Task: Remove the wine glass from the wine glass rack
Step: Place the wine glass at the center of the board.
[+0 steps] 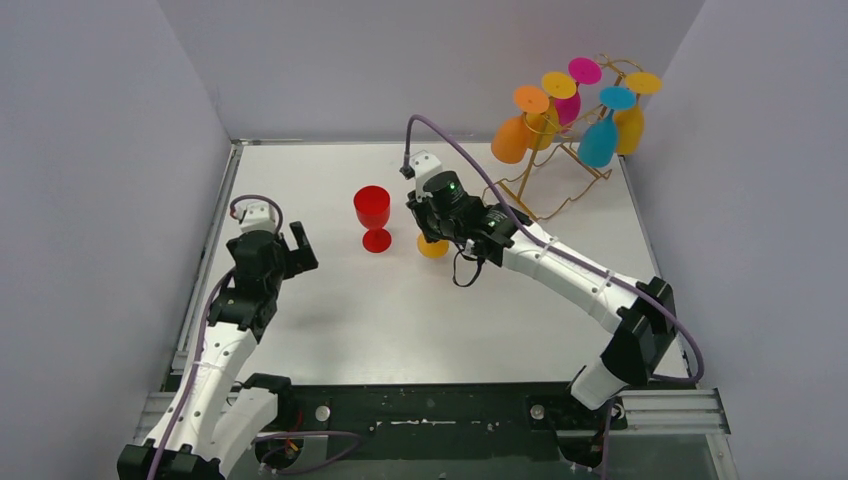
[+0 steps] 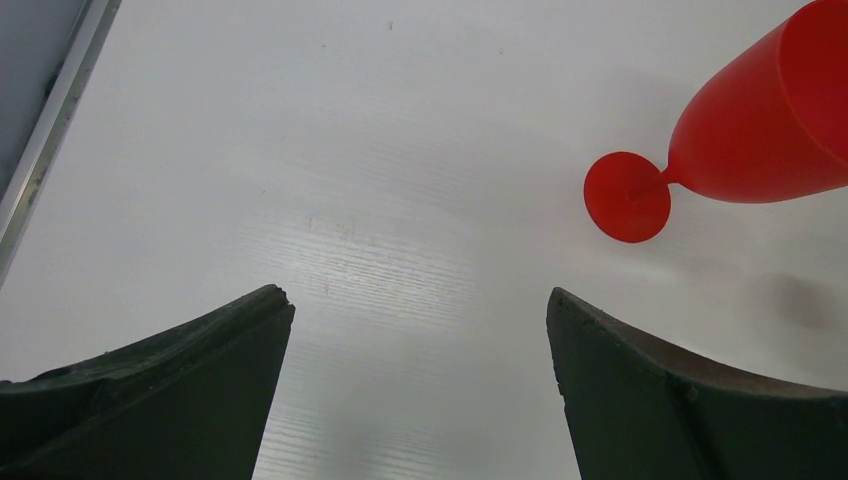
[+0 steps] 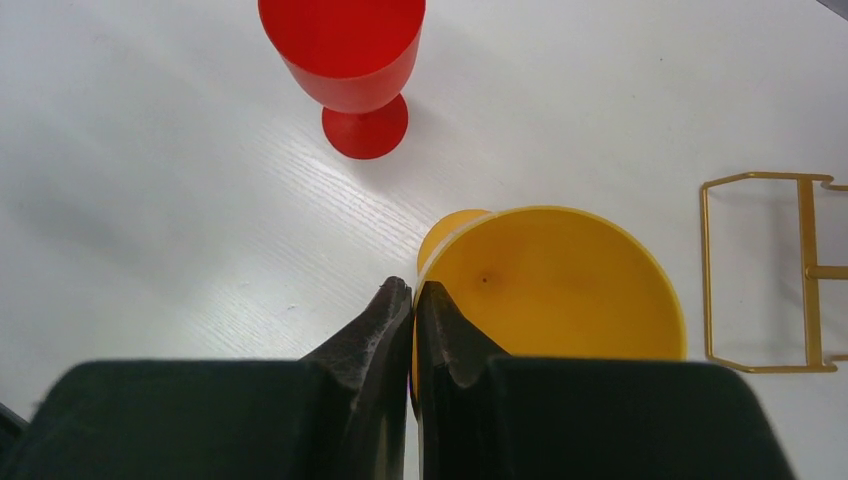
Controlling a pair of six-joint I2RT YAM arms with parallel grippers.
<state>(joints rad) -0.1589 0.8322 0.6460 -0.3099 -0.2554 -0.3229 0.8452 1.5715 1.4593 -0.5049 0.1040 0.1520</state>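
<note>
The gold wire wine glass rack (image 1: 560, 190) stands at the back right with several coloured glasses hanging upside down from it; its base rail shows in the right wrist view (image 3: 807, 270). My right gripper (image 1: 428, 230) (image 3: 413, 290) is shut on the rim of a yellow wine glass (image 1: 434, 248) (image 3: 560, 290), one finger inside the bowl and one outside. The glass is upright, low over the table; its foot peeks out below the bowl. My left gripper (image 1: 298, 246) (image 2: 418, 298) is open and empty over the table's left.
A red wine glass (image 1: 372, 215) (image 3: 345, 50) (image 2: 760, 120) stands upright on the table just left of the yellow one. Grey walls enclose the table on three sides. A metal rail (image 2: 50, 130) runs along the left edge.
</note>
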